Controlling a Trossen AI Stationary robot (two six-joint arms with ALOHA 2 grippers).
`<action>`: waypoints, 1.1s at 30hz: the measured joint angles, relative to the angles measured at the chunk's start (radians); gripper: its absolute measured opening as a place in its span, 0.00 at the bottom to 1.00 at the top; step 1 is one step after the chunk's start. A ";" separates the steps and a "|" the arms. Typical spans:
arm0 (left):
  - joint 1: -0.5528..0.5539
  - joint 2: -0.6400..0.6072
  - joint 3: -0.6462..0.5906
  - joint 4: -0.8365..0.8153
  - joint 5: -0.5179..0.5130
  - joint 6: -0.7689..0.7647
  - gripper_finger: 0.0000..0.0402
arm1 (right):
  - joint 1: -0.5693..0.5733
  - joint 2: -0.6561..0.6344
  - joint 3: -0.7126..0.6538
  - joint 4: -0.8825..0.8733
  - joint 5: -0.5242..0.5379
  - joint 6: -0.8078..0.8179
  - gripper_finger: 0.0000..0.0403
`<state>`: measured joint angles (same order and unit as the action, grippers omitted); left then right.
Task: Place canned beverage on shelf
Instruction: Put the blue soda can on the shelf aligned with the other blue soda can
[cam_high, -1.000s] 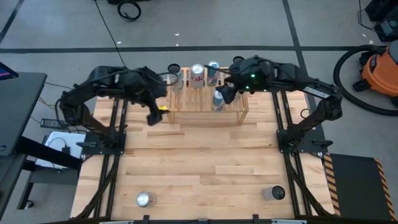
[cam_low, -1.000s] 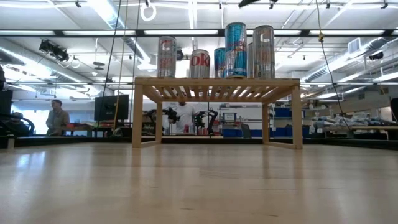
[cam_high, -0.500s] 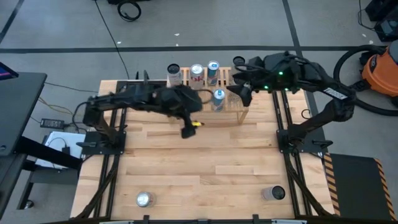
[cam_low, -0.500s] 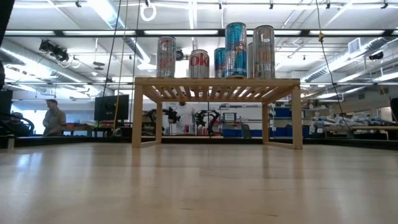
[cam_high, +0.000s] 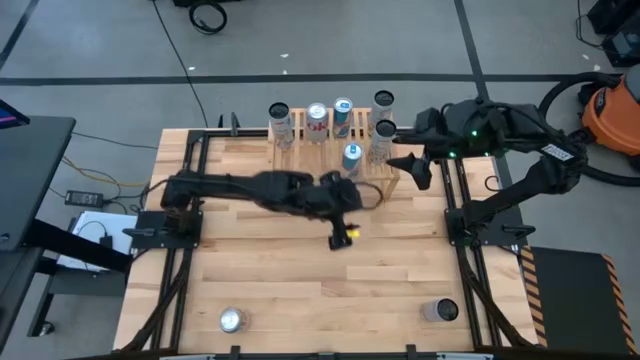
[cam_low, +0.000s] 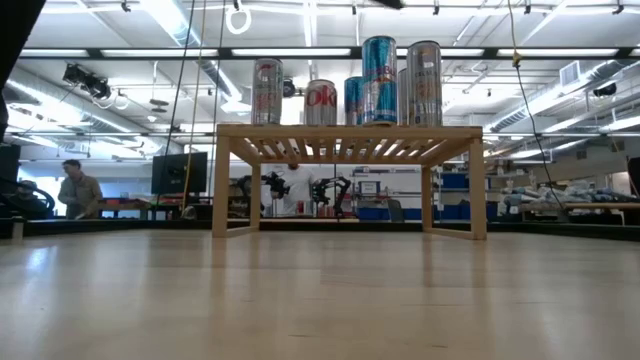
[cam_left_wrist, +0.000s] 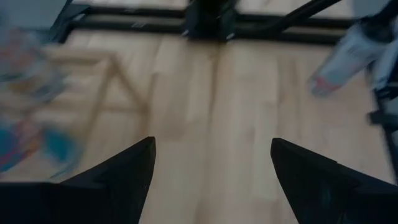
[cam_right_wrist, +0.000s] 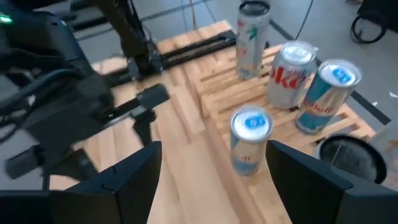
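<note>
Standing upright at the table's seven o'clock corner, the silver-topped aluminium beverage can (cam_high: 440, 311) is being judged light, smooth and dentable, best taken mid-wall, while the open, empty left gripper (cam_high: 341, 238) and right gripper (cam_high: 421, 172) are being kept near the light slatted-wood shelf (cam_high: 300, 160) at twelve o'clock.

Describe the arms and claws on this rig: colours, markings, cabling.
Both arms are black and jointed, mounted on black frames at the table's side edges. The left claw carries a small yellow mark near its tip. The right arm shows green indicator lights on its wrist housing and a white label on its upper link; its claw is plain black. Each wrist view shows two dark, wedge-shaped fingers. A thin cable loops beside the left wrist.
</note>
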<state>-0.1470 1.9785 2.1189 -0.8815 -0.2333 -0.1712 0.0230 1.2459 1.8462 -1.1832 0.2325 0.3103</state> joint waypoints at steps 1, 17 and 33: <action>-0.013 0.013 0.000 0.035 -0.001 -0.001 0.80 | 0.010 -0.002 0.000 -0.012 0.000 0.000 0.73; 0.016 0.090 0.001 0.085 -0.288 -0.157 0.80 | 0.129 -0.153 0.000 -0.113 -0.001 -0.007 0.73; -0.010 0.090 0.001 -0.079 -0.227 -0.210 0.80 | 0.136 -0.229 0.000 -0.180 -0.001 -0.026 0.73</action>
<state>-0.1570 2.0689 2.1197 -0.9608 -0.4606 -0.3811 0.1589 1.0168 1.8462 -1.3636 0.2317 0.2844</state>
